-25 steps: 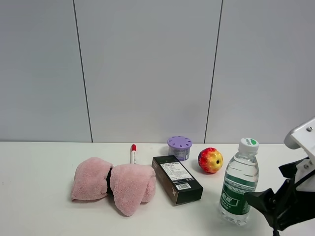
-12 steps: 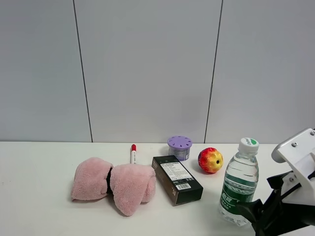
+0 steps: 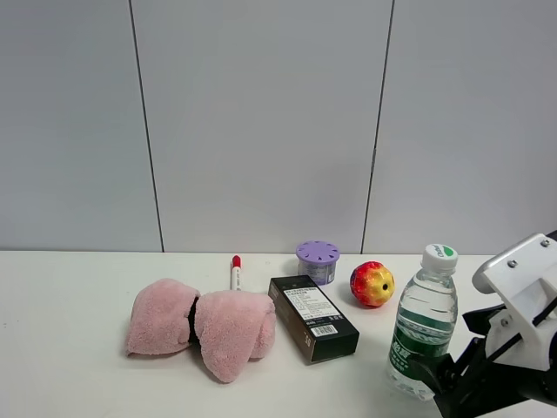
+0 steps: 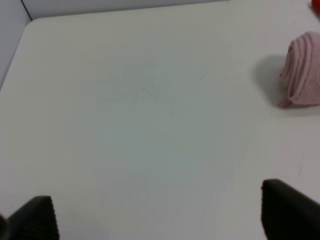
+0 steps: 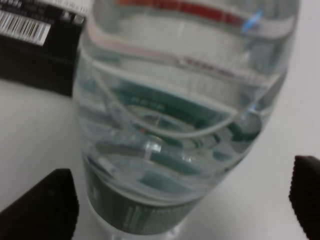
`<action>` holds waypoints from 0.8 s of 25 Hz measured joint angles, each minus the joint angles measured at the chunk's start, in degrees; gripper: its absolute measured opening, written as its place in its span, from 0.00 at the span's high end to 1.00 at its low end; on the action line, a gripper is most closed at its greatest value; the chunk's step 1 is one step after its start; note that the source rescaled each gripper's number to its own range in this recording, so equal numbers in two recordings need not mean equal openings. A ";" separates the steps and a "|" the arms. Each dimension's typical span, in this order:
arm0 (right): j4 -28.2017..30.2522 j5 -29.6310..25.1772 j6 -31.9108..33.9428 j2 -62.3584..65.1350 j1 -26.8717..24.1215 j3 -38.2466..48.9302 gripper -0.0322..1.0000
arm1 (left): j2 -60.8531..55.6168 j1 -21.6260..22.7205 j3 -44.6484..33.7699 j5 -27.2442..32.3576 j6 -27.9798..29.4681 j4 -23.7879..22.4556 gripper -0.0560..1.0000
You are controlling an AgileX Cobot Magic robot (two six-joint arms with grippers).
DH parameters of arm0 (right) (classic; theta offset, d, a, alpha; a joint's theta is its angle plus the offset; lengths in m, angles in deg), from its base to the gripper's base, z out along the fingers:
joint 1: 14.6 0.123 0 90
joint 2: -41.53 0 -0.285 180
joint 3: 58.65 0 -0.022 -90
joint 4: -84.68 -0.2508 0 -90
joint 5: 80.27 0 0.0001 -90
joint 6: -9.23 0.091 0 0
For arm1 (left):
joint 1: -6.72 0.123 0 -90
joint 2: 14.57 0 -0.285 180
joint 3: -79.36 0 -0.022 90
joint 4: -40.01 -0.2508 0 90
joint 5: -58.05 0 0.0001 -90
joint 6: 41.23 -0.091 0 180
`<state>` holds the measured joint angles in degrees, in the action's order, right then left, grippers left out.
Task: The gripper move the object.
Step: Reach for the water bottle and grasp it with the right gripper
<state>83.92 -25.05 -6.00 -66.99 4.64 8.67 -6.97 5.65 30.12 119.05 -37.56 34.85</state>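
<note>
Bottle: the water bottle (image 3: 424, 322) stands upright at the near right of the table (image 3: 78, 383), a little right of the black box (image 3: 313, 329)
Right gripper (image 3: 438, 383): jaws spread wide either side of the bottle's lower body, not clamped as far as I can see
Left gripper (image 4: 160, 215): spread apart over bare table, holding nothing
Risk: gripped that low, a tall bottle may tip on lifting
Risk: thin plastic could buckle or slip; nudged left, it might hit the box

The bottle (image 3: 423, 326) is clear with a green label, the cloth (image 3: 202, 326) pink, the box (image 3: 312, 329) black, the ball (image 3: 372, 283) red-yellow.
</note>
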 joint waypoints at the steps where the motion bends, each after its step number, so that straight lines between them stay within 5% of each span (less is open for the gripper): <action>1: 0.00 0.81 0.00 -0.13 0.00 0.00 0.17 | 0.00 0.00 0.00 0.00 0.00 0.00 0.00; 20: 1.94 13.03 0.00 -7.83 0.00 0.00 0.17 | 0.00 0.00 0.00 0.00 0.00 0.00 0.00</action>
<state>85.86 -12.02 -6.00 -74.82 4.64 8.67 -6.97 5.65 30.12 119.05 -37.56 34.85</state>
